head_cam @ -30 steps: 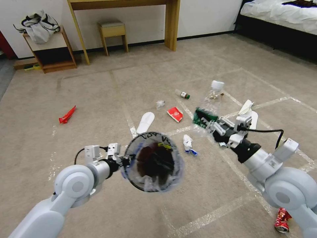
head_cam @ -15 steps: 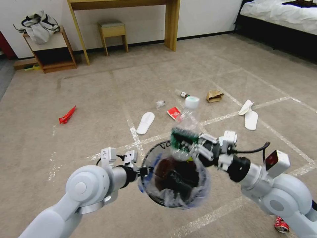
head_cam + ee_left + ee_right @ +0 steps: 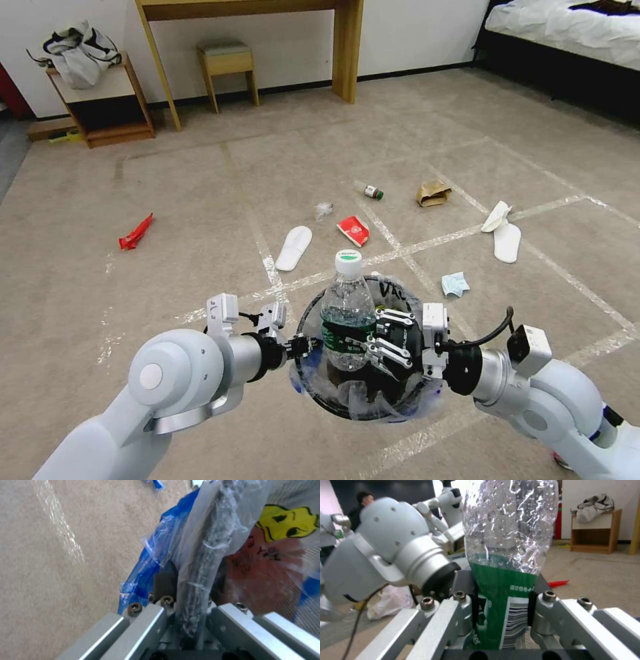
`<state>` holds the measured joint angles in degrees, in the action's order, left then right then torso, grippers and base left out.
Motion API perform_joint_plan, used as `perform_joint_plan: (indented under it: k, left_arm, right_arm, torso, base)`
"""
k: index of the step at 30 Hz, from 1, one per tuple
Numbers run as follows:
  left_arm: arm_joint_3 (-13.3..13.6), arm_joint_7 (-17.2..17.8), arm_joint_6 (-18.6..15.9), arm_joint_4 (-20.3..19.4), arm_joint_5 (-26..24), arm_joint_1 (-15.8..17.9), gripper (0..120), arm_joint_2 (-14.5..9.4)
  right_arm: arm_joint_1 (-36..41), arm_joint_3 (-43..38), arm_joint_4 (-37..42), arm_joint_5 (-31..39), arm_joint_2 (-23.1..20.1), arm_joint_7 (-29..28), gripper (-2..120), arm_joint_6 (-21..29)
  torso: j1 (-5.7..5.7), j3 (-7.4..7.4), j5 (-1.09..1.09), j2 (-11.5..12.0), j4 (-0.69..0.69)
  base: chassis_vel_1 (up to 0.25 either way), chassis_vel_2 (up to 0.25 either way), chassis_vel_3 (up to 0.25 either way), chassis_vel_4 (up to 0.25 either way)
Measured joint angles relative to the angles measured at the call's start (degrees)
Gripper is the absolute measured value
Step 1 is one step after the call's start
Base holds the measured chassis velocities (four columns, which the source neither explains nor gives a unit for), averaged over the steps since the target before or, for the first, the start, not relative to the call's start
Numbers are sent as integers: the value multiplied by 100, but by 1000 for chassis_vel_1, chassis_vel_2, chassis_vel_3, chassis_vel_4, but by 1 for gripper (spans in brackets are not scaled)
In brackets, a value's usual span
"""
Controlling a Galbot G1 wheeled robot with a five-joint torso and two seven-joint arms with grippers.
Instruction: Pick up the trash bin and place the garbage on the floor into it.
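Above the floor, right pincer clamps bottle over left-pincer-gripped trash bin.

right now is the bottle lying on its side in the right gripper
No, the bottle stands upright, white cap up, clamped at its green label by the right gripper over the trash bin.

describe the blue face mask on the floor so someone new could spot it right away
Start at the trash bin held up between both arms. Just beyond it toward the robot's right, the blue face mask lies crumpled on the beige carpet beside a tape line. It is the only pale blue litter; the slippers are white, the wrappers red.
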<state>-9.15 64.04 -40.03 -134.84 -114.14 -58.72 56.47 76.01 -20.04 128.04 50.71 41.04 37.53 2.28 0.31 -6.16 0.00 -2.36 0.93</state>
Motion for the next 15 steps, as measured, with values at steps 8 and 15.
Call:
perform_joint_plan:
  k: [8, 15]
  left_arm:
    - [-126, 68, -51, -106, -82, -265, 0, 0]
    - [-325, 73, -105, -197, -127, -532, 0, -18]
  right_arm:
    - [-24, 38, -215, -247, 109, 6, 19, -192]
    - [-33, -42, -362, -427, 160, 74, 34, -347]
  torso:
    - [0, 0, 0, 0, -1]
    - [0, 0, 0, 0, 0]
  base:
    - [0, 0, 0, 0]
    - [0, 0, 0, 0]
